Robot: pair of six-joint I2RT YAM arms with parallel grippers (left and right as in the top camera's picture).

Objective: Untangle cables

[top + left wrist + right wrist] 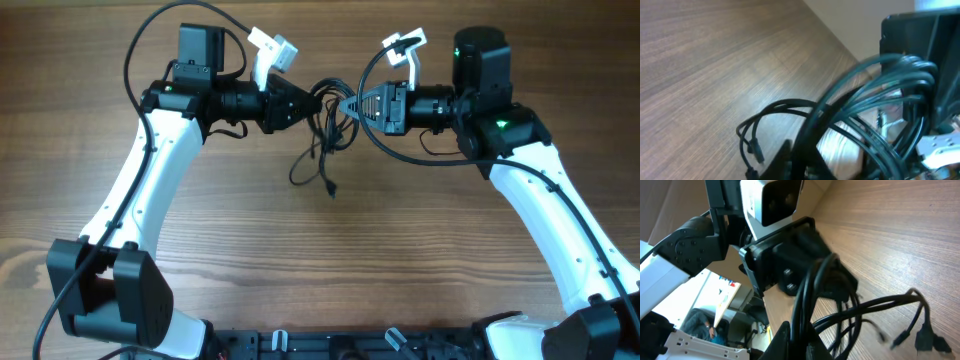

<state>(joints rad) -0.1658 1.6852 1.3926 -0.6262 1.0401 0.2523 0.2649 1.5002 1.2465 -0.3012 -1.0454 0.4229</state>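
Where my two grippers meet over the tabletop (400, 250), I hold one item: the cables (322, 130), black and knotted. My left gripper (298, 104) is clamped on one side, my right gripper (354, 106) on the other (loose plug-ended strands trail below the knot).

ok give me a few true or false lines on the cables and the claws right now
1. The left claw and right claw face each other with the cables between them. True.
2. The cables are laid out in separate straight lines. False: they form one tangled bunch.
3. A loose strand with a plug end trails toward the near side of the wooden table. True.
4. The right claw is parked far from the bunch. False: it is right at it.
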